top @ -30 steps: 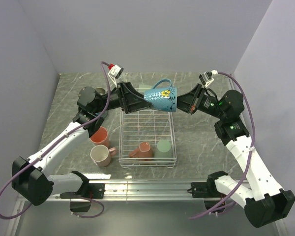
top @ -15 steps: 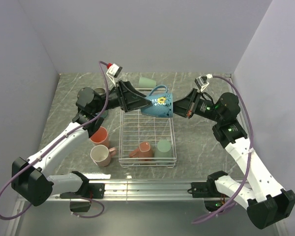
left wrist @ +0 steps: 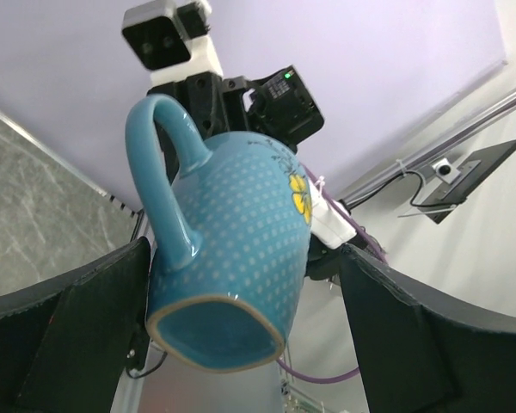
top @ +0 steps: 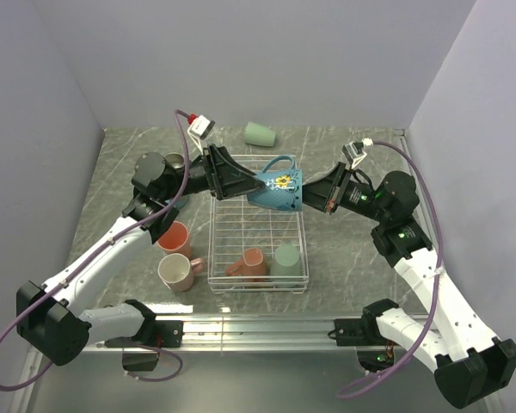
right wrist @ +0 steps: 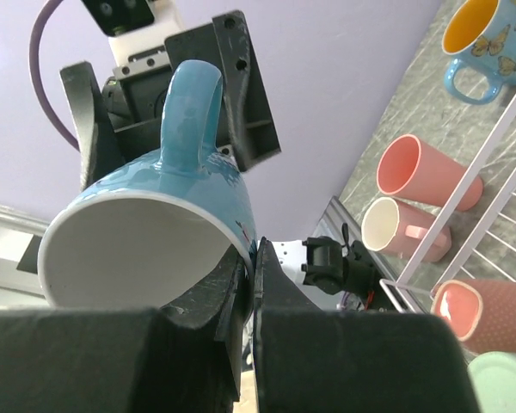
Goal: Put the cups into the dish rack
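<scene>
Right gripper (top: 310, 199) is clamped on the rim of the teal mug (top: 275, 189). In the right wrist view the mug wall sits pinched between its fingers (right wrist: 279, 301), one of them inside the white interior. Left gripper (top: 251, 182) is spread wide, its fingers (left wrist: 86, 335) flanking the mug's base. Whether they press on it cannot be told.

Compared with a second ago, the mug is lower and a little nearer, and the right wrist has come down with it. It now hangs, handle up, over the 12 o'clock end of the dish rack (top: 213, 245). A mint cup (top: 259, 134) lying at 12 o'clock beyond the rack was partly hidden then and now shows in full.

Inside the rack, at its 6 o'clock end, a salmon mug (top: 248, 264) stands mouth down. Just beside it at 3 o'clock a second mint cup (top: 285, 258) stands mouth down.

On the table (top: 344, 249) at 9 o'clock of the rack are a second salmon mug (top: 175, 237) and, nearer, a cream mug (top: 175, 272). A grey metal cup (top: 174, 161) peeks out behind the left arm at 10 o'clock. The right wrist view also shows a blue butterfly mug (right wrist: 490, 39) with an orange inside, standing beyond the rack's edge.

The tabletop is grey with pale marble veining. A metal rail (top: 258, 327) carrying the arm bases runs along its 6 o'clock edge. Plain pale lilac walls (top: 310, 60) close in the far side and both flanks.
</scene>
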Motion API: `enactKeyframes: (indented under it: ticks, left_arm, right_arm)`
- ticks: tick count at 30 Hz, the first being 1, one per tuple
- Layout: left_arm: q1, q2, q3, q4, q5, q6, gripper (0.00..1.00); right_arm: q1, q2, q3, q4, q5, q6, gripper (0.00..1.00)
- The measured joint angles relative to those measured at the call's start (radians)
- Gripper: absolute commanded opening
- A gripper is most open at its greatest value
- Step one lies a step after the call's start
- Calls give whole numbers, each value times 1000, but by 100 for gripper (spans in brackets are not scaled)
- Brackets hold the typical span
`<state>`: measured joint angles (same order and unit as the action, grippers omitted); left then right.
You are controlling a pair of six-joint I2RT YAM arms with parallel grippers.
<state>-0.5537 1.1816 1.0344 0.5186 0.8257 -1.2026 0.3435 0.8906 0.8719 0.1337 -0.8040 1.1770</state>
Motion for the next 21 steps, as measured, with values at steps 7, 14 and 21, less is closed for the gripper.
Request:
enactKeyframes:
  ticks: [7,14,21]
  left_arm:
    - [0,-6,0,-91,13,43,91]
    - [0,-6,0,-76,14,33,53]
    - [2,12,6,-55,18,31,0]
  right_arm:
    - [0,16,13,1,6,-4,0]
    - [1,25,13,8,5,-7,0]
    - [1,19,3,8,24,-23,32]
